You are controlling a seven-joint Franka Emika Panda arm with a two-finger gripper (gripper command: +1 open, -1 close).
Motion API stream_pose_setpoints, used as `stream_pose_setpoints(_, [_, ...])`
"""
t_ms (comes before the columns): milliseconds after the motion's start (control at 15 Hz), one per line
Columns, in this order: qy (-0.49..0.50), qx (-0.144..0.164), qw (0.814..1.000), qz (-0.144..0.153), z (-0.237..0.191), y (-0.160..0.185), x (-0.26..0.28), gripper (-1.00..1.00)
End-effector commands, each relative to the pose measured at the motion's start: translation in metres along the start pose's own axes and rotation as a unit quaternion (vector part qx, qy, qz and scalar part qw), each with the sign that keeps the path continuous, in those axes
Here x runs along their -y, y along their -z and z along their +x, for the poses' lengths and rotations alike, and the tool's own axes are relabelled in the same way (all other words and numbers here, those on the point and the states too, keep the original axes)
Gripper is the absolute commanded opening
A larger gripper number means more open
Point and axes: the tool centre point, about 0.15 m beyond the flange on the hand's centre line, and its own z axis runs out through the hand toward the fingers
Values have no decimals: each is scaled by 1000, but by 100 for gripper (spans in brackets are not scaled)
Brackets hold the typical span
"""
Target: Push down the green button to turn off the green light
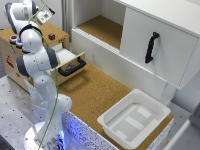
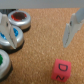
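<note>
In the wrist view the green button is in a silver ring at the picture's edge, partly cut off. A blue button and a red button sit in line beyond it. My gripper is open and empty above the cork surface, its fingers wide apart. One finger overlaps the blue button, and the green button lies outside the jaws. In the exterior view the gripper hovers above the wooden box at the back left. The arm hides at most one of the buttons there.
A red cube marked D lies on the cork near the buttons; it also shows in the exterior view. A drawer with a black handle stands open. A white bin sits at the front. A white cabinet with a black handle is on the exterior view's right.
</note>
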Motion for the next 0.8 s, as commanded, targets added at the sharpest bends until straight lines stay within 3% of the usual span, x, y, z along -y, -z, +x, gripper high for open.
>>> stream_pose_setpoints(0, [-20, 79, 994, 70, -10, -20, -25, 100])
stream_pose_setpoints(133, [-47, 69, 994, 72, -19, -31, -22, 100])
stream_pose_setpoints(400, [-90, 59, 993, 48, -19, -51, -39, 100])
stream_pose_setpoints(733, [-94, 56, 993, 54, -16, -72, -55, 100])
